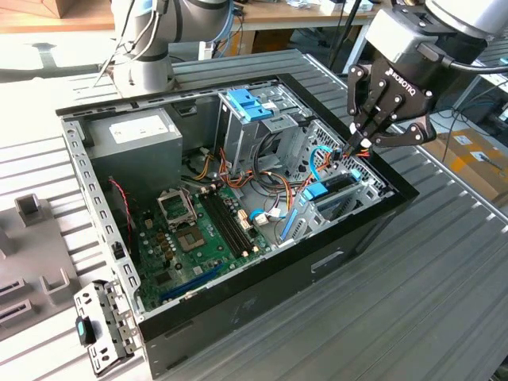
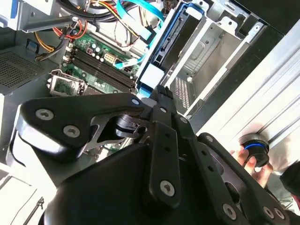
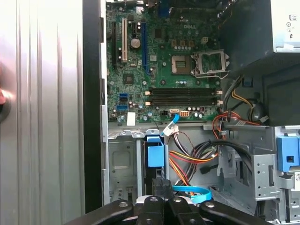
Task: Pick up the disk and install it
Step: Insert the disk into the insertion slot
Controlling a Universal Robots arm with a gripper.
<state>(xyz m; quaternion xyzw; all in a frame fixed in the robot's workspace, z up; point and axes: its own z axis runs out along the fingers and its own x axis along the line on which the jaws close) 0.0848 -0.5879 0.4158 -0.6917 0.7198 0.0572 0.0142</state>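
Note:
The open computer case (image 1: pixel 262 278) lies on the slatted table. What looks like the disk (image 1: pixel 337 184) stands on edge in a blue carrier in the drive bay, at the corner of the case on the exterior view's right. In the second wrist view the disk (image 2: pixel 164 44) is a dark slab with blue rails, and in the first wrist view its blue end (image 3: pixel 155 157) faces me. My gripper (image 1: pixel 361 147) hangs just above that bay with its fingers closed together. Its tip (image 2: pixel 161 93) (image 3: pixel 161 185) sits right at the disk's edge; contact cannot be made out.
A grey power supply (image 1: pixel 131 131) fills the case's far corner, with the motherboard (image 1: pixel 198 230) in the middle and a bright blue bracket (image 1: pixel 248 105) on the rear cage. Orange, black and blue cables (image 3: pixel 197 159) cross beside the bay. A person's hand (image 2: pixel 251 161) rests outside the case.

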